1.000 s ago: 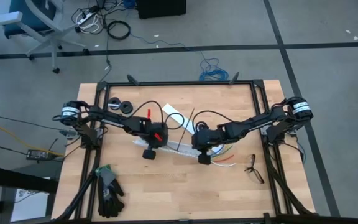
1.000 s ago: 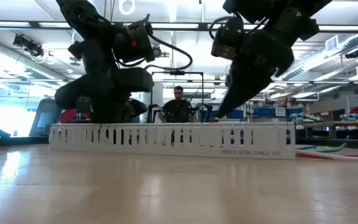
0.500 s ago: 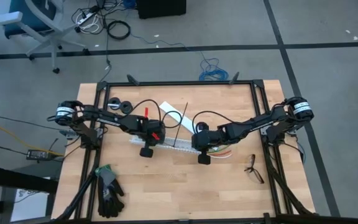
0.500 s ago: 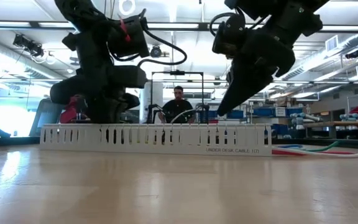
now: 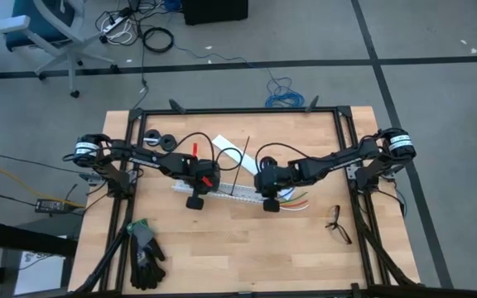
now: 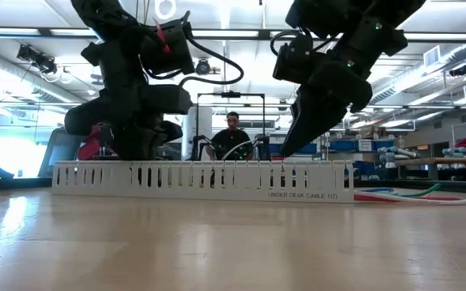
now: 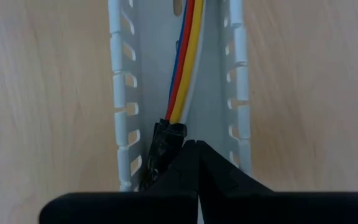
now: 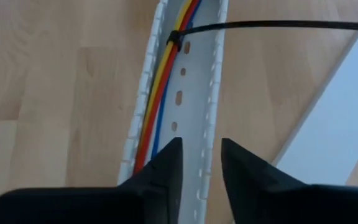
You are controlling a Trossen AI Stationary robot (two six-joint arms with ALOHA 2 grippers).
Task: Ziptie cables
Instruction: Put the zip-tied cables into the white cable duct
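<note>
Cables point(image 7: 184, 68) lying inside white slotted tray point(image 8: 197, 106), mid-table, running lengthwise along channel floor. Ziptie point(image 8: 272, 25) already looped round bundle, head snug at 1 side, long tail sticking out over tray wall.

Left gripper point(image 7: 185, 163) at 1 end of tray, fingers pressed together, beside dark end plug point(image 7: 165, 138) of bundle. Right gripper point(image 8: 201, 158) over other end, 2 fingers spread a little, nothing between them.

Handling, judged: wires light, limp, likely to splay where unbound; plug stiffer, so the better hold. Ziptie thin, springy, probably slick; tail the place to take and pull.

In the way: tray walls narrow access from the sides. Flat white strip point(image 8: 344, 118) just beside tray. Spectacles point(image 5: 338, 223) and gloves point(image 5: 145, 252) well apart. Person point(image 6: 232, 137) beyond table.
</note>
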